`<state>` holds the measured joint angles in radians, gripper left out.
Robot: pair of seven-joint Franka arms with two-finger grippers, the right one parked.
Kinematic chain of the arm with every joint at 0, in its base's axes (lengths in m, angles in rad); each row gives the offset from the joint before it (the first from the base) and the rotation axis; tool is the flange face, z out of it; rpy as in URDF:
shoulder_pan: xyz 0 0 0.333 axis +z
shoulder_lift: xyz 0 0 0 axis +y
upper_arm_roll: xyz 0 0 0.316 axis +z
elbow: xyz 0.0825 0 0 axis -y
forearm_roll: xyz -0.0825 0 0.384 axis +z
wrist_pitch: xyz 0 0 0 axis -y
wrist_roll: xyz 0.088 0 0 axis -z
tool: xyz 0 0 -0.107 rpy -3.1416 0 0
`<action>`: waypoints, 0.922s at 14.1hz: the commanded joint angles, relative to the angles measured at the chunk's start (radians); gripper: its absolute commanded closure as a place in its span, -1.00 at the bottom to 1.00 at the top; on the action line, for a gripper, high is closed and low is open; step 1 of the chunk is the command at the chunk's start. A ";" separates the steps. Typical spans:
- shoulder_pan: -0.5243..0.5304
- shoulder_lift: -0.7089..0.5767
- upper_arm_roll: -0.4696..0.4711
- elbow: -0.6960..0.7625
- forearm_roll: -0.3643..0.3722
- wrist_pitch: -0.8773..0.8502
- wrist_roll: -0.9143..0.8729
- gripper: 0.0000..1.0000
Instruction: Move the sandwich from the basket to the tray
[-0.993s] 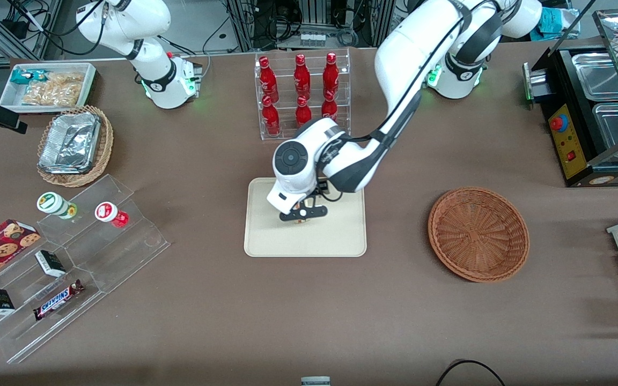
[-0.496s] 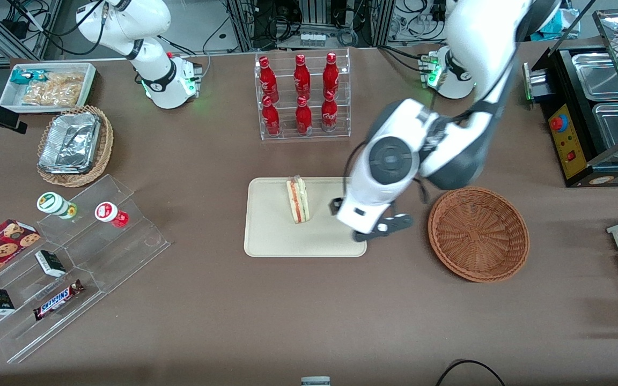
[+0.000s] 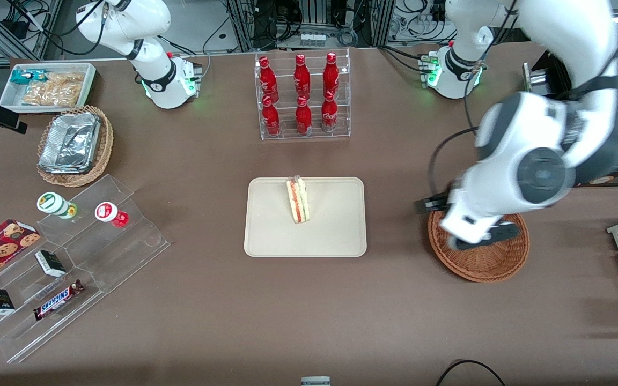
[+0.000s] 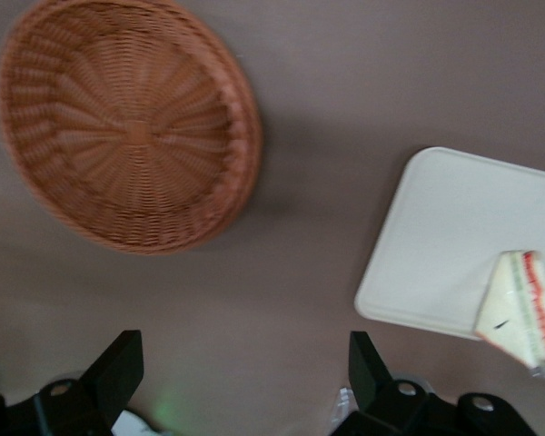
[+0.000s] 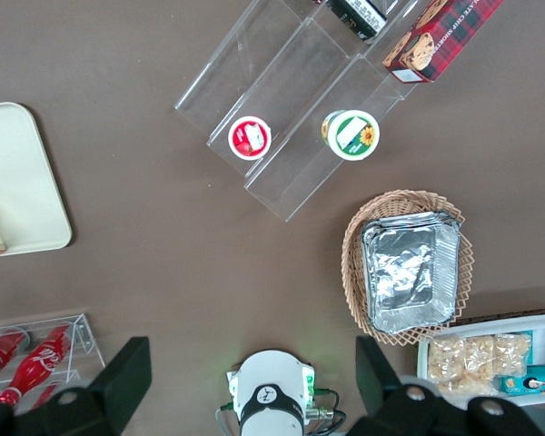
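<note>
The desk (image 3: 201, 321) is a wide brown sheet, crowded around its edges and bare in the middle, which gives the working arm room to swing. At centre frame in the front view lies the tray (image 3: 336, 225), flat and cream, long side running across the picture, set square so anything put down on it sits level. To the right of it in that view, well apart, is the basket (image 3: 488, 268), the reddish woven bowl; I see nothing in the part of it that shows, and the wrist view shows its whole inside bare.

The gripper (image 3: 480, 236) hangs above the basket, partly covering its rim nearest the tray. Its jaws stand wide apart with nothing between them, the two dark fingers (image 4: 118, 372) well separated in the wrist view.

The sandwich (image 3: 298, 200) stands on the tray, on edge, its red and green layers facing up, near the tray's rim farther from the front camera. By my reckoning the job is done and the arm is only pulling clear.
</note>
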<state>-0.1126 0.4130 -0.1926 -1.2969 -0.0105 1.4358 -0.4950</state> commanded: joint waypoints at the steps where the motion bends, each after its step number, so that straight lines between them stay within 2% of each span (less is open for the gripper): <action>1: 0.102 -0.092 -0.010 -0.047 0.078 -0.102 0.139 -1.00; 5: 0.220 -0.180 -0.010 -0.047 0.092 -0.211 0.301 -1.00; 9: 0.243 -0.218 -0.013 0.003 0.064 -0.326 0.311 -1.00; 11: 0.246 -0.221 -0.011 0.041 0.020 -0.334 0.306 -1.00; 13: 0.245 -0.236 -0.014 0.041 0.023 -0.333 0.302 -1.00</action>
<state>0.1154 0.1906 -0.1912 -1.2693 0.0269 1.1226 -0.1884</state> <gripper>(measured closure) 0.000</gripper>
